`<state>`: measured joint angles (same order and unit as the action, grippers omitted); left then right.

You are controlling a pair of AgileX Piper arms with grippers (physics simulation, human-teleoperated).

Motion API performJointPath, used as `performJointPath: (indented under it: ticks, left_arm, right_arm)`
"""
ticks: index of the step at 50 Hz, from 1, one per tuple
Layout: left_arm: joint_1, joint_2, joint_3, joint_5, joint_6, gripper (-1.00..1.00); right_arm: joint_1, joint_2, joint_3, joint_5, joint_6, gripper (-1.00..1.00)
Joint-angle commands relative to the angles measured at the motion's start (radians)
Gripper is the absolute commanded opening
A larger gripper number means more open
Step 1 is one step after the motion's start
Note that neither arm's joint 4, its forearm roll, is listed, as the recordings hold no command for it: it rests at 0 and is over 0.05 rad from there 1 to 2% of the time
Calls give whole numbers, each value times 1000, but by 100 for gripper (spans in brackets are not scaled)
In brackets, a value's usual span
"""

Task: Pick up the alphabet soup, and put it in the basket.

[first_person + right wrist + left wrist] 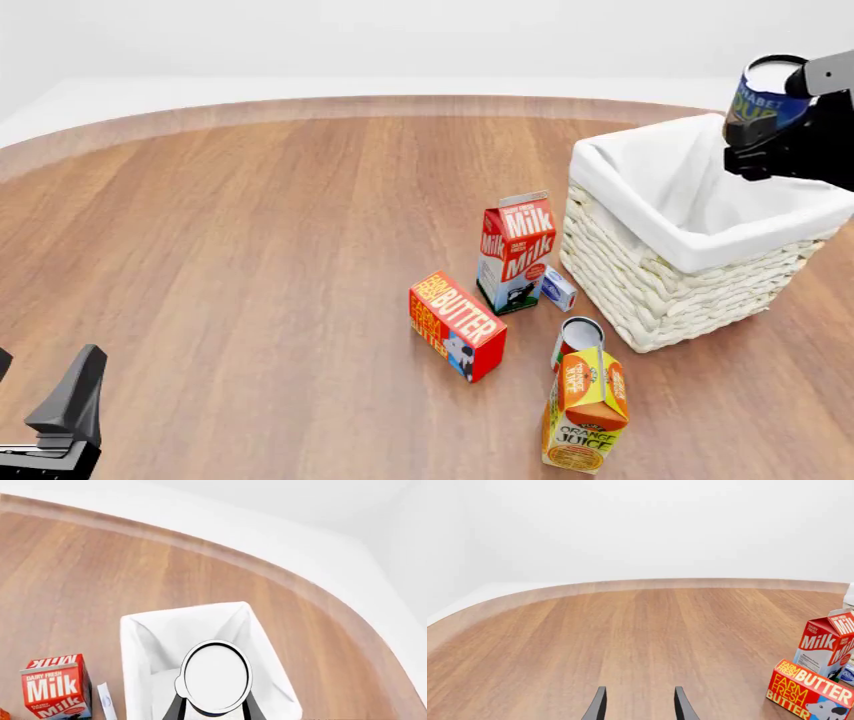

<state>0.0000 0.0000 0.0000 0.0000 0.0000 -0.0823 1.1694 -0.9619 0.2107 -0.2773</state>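
The alphabet soup (765, 100), a blue-labelled can with a pale top, is held in the air above the far right part of the basket (694, 230). My right gripper (777, 135) is shut on it. In the right wrist view the can's white top (215, 676) sits between the dark fingers (175, 709), directly over the basket's white liner (143, 645). My left gripper (38, 390) is open and empty low at the front left, far from the basket; its two fingertips (598, 706) show over bare wood.
A milk carton (515, 250), a butter box (457, 326), a small blue-white box (558, 288), a small red-labelled can (578, 341) and an orange juice carton (585, 410) stand left of and in front of the basket. The table's curved far edge (400, 105) runs behind.
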Motion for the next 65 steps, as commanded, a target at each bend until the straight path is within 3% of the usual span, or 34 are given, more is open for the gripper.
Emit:
performJointPath:
  ticks: [1, 27, 65]
  left_arm:
    - [0, 0, 0, 0, 0, 100]
    - [0, 0, 0, 0, 0, 100]
    - [0, 0, 0, 0, 0, 100]
  right_arm:
    - [10, 44, -31, 20, 8, -100]
    - [-28, 128, -96, 46, -1, -100]
    - [-14, 271, -189, 93, -50, -100]
